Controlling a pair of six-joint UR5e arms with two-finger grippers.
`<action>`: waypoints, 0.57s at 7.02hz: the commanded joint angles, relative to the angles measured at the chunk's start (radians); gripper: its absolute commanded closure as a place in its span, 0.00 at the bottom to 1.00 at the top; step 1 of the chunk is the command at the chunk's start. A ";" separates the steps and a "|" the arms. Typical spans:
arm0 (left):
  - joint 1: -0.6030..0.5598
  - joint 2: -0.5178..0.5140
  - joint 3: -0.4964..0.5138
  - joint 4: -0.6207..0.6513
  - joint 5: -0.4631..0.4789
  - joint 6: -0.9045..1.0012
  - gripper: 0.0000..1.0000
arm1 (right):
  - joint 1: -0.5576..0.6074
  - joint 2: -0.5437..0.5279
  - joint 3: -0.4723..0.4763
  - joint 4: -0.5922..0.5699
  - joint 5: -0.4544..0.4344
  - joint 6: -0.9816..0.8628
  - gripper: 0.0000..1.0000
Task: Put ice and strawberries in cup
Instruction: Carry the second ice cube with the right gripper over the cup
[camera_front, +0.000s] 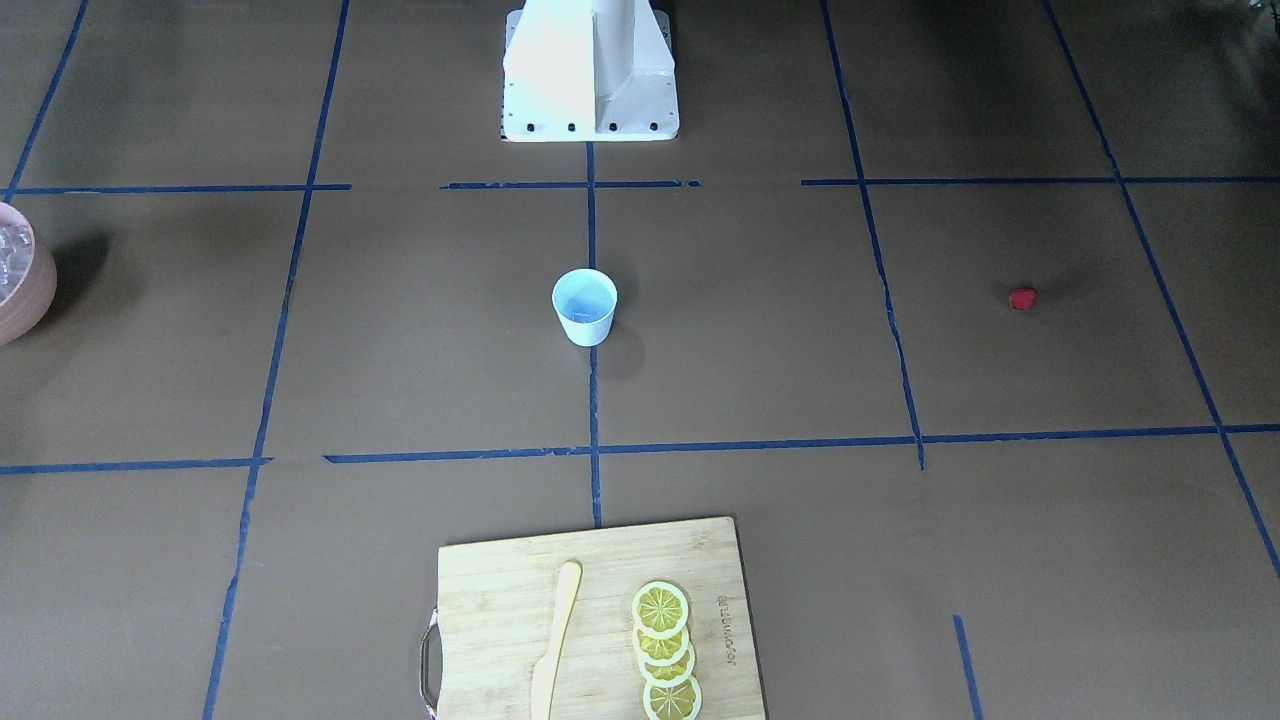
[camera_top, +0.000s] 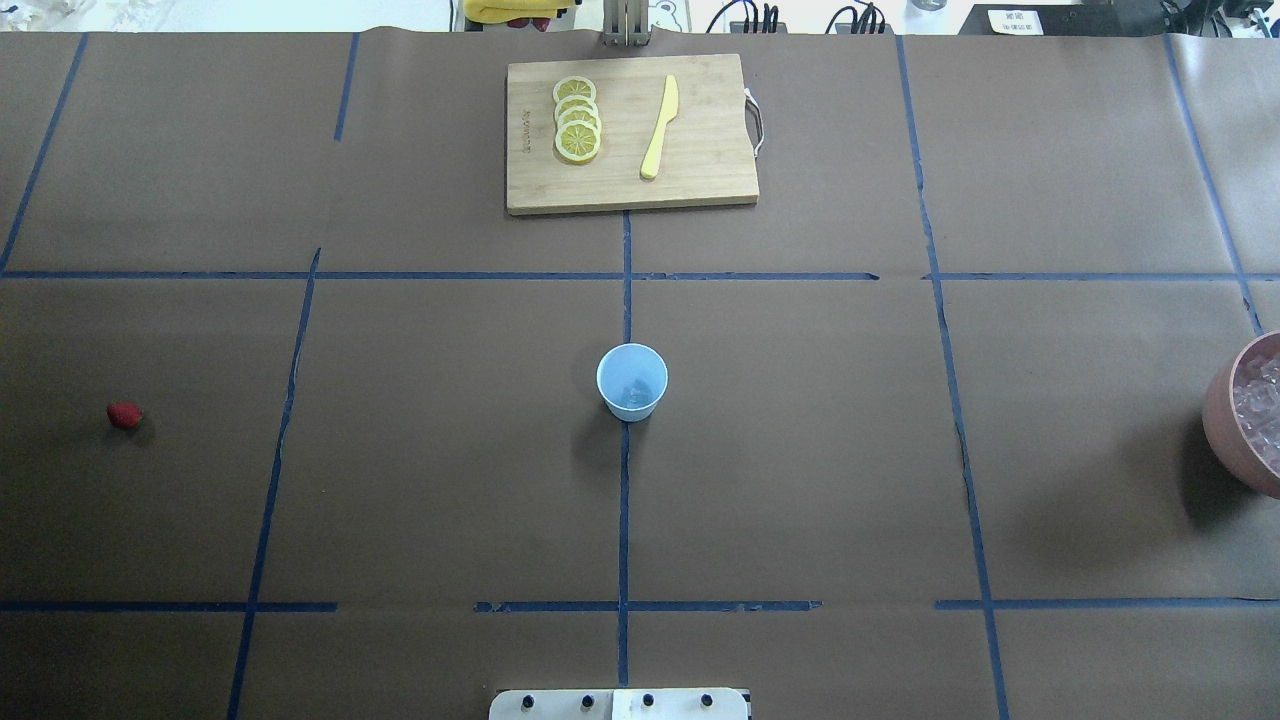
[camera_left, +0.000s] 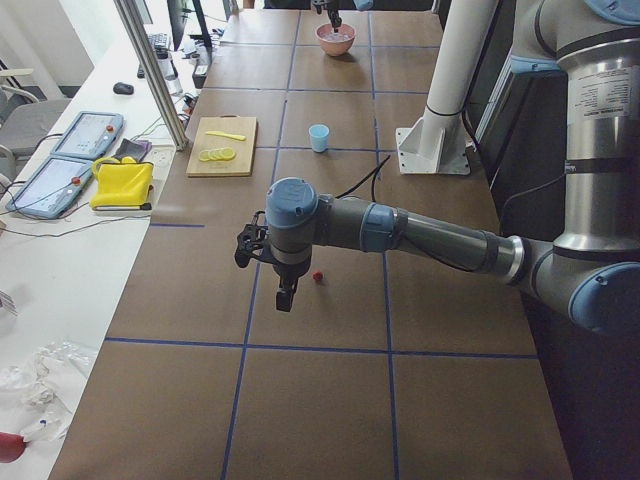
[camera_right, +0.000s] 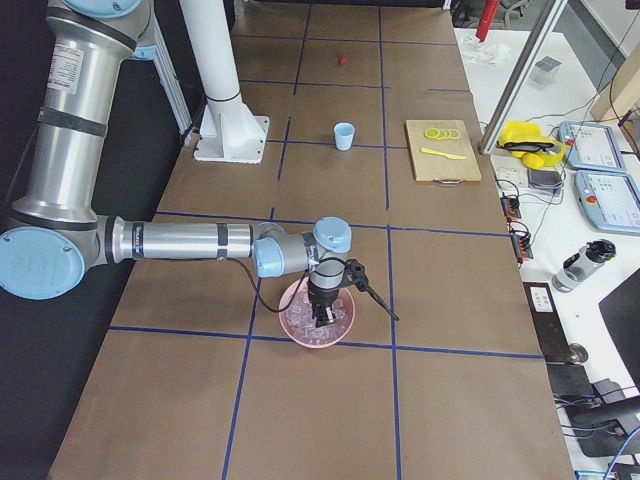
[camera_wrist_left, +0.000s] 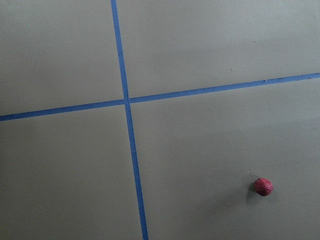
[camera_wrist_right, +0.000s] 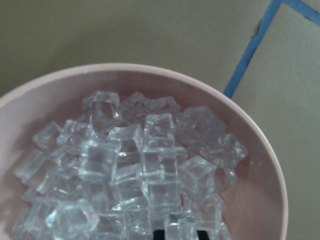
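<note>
- The brown bench (camera_top: 800, 480), gridded with blue tape, is carrying everything.
- The left arm (camera_left: 430, 235) is reaching across the middle of the left-end view. Its pincer (camera_left: 284, 302) is pointing down near the strawberry, and I cannot tell how far it is open.
- The right arm (camera_right: 180, 242) is holding its pincer (camera_right: 325, 316) down in the bowl. Its opening is narrow.
- A wooden cutting board (camera_top: 630, 135) is lying at the top centre of the overhead view, bearing lemon slices (camera_top: 577, 120) and a yellow knife (camera_top: 660, 128).
- The pink bowl (camera_wrist_right: 270, 165) is sitting at that view's right edge, holding the heaped ice (camera_wrist_right: 150, 170).
- The cup (camera_top: 632, 381) is standing upright at the centre, on a tape line.
- The strawberry (camera_top: 124, 414) is lying alone at the far left, well apart from the cup.
</note>
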 joint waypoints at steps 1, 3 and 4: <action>0.000 0.011 -0.007 -0.001 -0.026 -0.002 0.00 | 0.044 0.026 0.180 -0.211 0.004 -0.021 1.00; 0.000 0.018 -0.012 -0.001 -0.028 0.000 0.00 | 0.060 0.268 0.249 -0.481 0.080 -0.005 1.00; 0.000 0.020 -0.014 0.000 -0.028 0.000 0.00 | 0.052 0.391 0.241 -0.547 0.145 0.062 1.00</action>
